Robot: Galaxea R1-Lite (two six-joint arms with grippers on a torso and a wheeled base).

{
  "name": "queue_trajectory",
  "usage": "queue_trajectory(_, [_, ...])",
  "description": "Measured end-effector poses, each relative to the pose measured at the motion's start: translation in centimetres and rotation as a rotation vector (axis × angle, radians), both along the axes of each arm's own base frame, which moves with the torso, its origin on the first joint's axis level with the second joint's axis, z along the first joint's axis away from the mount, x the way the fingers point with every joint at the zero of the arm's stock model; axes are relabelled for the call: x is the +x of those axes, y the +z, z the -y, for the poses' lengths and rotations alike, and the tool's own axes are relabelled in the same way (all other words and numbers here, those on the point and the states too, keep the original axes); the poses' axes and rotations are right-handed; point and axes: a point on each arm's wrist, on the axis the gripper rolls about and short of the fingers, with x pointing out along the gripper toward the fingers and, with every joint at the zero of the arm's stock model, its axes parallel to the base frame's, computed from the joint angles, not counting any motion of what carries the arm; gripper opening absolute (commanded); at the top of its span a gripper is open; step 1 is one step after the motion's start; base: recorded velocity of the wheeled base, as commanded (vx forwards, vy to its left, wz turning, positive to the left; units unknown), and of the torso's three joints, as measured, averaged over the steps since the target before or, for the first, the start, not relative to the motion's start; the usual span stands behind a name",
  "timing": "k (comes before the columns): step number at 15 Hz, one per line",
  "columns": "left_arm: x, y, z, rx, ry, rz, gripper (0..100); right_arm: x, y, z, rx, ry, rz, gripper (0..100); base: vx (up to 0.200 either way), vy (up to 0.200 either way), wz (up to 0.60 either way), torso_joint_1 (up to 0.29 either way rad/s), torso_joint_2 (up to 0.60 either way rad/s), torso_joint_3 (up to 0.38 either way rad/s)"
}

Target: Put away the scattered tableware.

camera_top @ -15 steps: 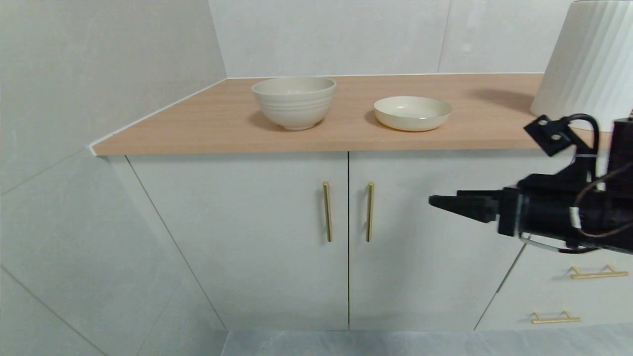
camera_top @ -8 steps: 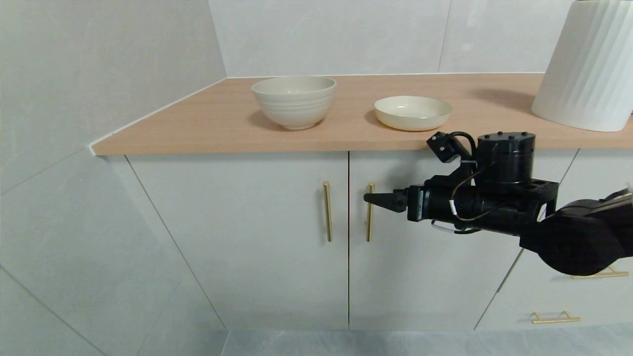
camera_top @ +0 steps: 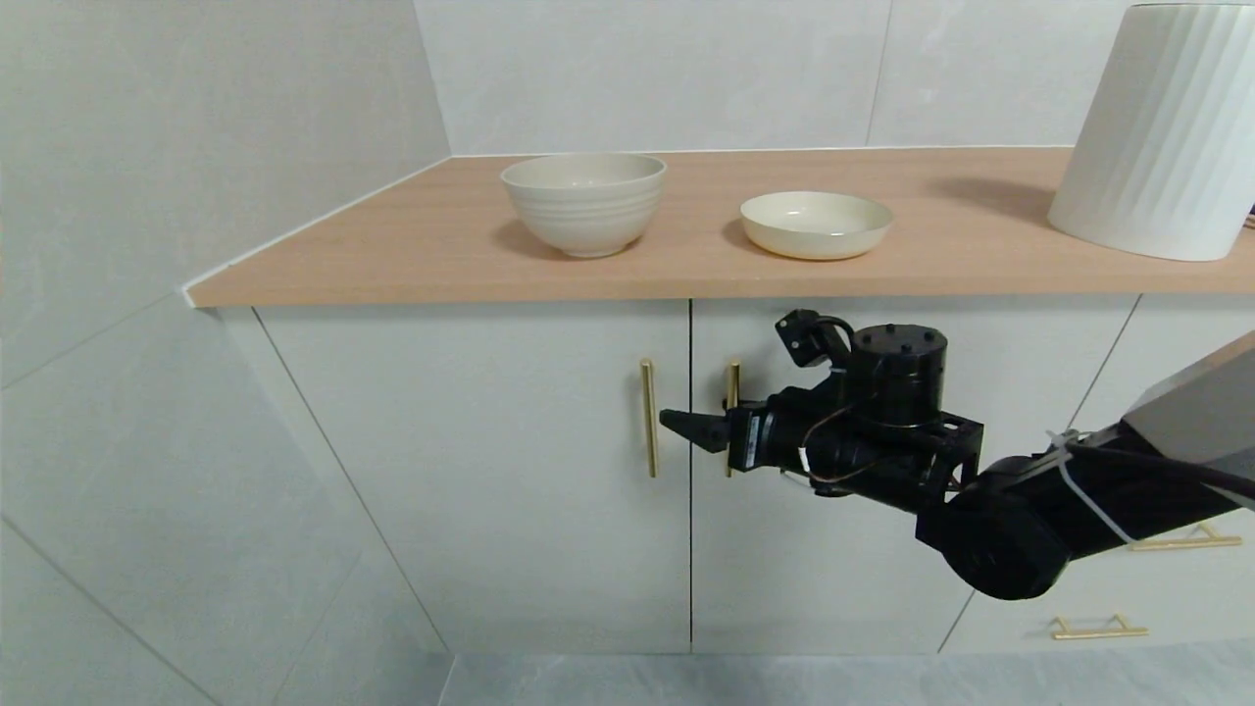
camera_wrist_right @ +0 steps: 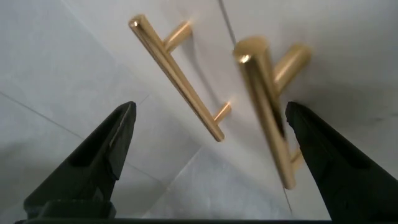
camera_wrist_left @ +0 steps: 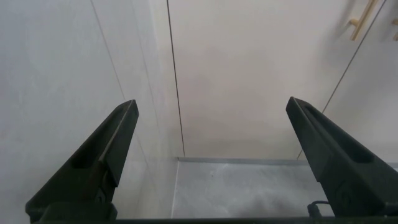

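Leftward across the cabinet front (camera_top: 490, 471) swings the right gripper (camera_top: 681, 425) — jaws spread, two gold handles (camera_wrist_right: 267, 106) just ahead; left gripper (camera_wrist_left: 211, 104) gapes too.

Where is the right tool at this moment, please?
In the head view the right tool hangs at centre, in front of the cabinet doors below the countertop, open and level with the two gold handles.
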Motion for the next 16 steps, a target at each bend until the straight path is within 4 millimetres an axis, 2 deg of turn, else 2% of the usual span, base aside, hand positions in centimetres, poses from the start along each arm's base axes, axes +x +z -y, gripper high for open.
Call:
queue_trajectory(3, [0.0, 0.0, 0.0, 0.0, 0.0, 0.0, 100, -0.3, -0.9, -0.8, -0.012, 0.008, -0.017, 100, 0.0, 0.0, 0.0, 0.0, 0.0, 0.0])
queue_trajectory(6, [0.0, 0.0, 0.0, 0.0, -0.001, 0.0, 100, -1.2, -0.9, -0.8, -0.004, 0.022, -0.043, 100, 0.0, 0.0, 0.0, 0.0, 0.0, 0.0])
queue_trajectory(12, [0.0, 0.0, 0.0, 0.0, 0.0, 0.0, 100, -3.9, -0.1, -0.6, 0.006, 0.11, -0.069, 100, 0.0, 0.0, 0.0, 0.0, 0.0, 0.0])
queue_trajectory(16, [0.0, 0.0, 0.0, 0.0, 0.0, 0.0, 100, -6.3, 0.0, 0.3, -0.002, 0.194, -0.103, 100, 0.0, 0.0, 0.0, 0.0, 0.0, 0.0])
